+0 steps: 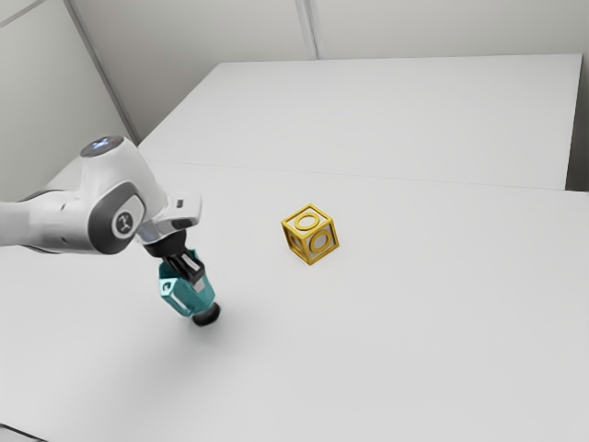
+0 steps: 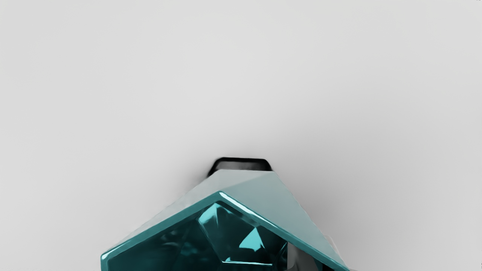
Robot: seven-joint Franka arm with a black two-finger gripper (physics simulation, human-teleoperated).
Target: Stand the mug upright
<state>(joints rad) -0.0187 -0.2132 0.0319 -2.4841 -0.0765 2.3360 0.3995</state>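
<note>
We have our gripper (image 1: pixel 190 268) at the teal mug (image 1: pixel 190 299), though we cannot tell how its jaws stand; the mug leans over the white table (image 1: pixel 414 295), mouth facing our wrist camera, black base (image 1: pixel 207 315) lowermost; a yellow-edged cube (image 1: pixel 311 234) sits apart, near the exterior view's middle.

The faceted teal mug (image 1: pixel 184 300) was held tilted between the fingers (image 1: pixel 188 268), with its open rim facing upward and its black base (image 1: pixel 206 316) positioned below them.
</note>
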